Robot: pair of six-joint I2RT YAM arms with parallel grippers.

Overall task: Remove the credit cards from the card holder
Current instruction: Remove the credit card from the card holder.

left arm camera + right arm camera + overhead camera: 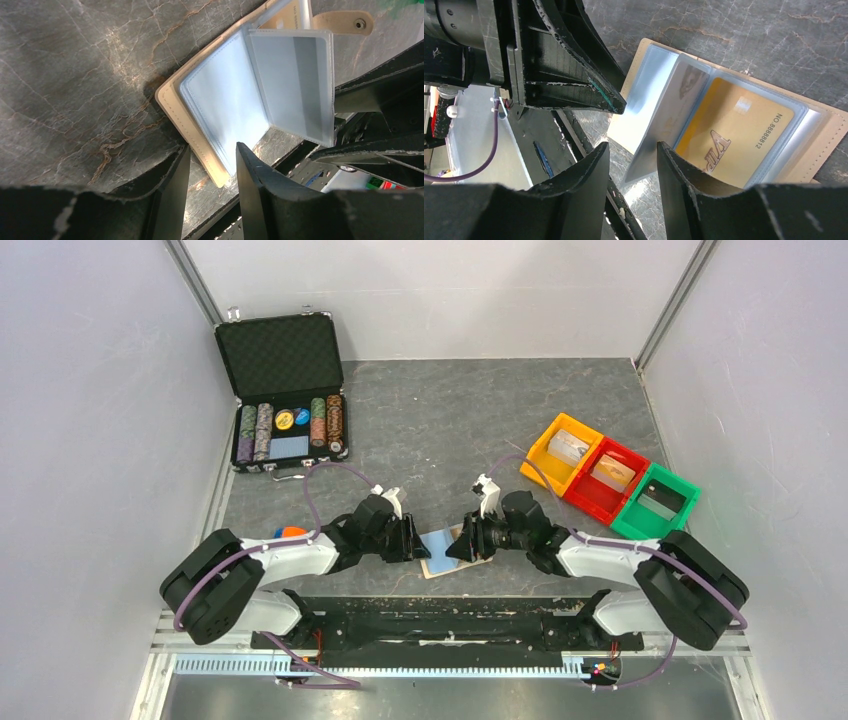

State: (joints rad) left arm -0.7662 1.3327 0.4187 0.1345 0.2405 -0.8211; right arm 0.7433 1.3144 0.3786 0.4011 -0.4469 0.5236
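Tabletop (450, 410): left end effector (213, 148) half-open (empty)

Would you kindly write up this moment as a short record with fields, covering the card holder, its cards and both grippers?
card holder: lying open on the table, between the two grippers
cards: gold card seated inside a clear pocket
raised sleeve: lifted off the blue lining
left gripper: open, astride the holder's corner
right gripper: open, astride the raised sleeve's edge
elsewhere: open chip case far left; three bins right
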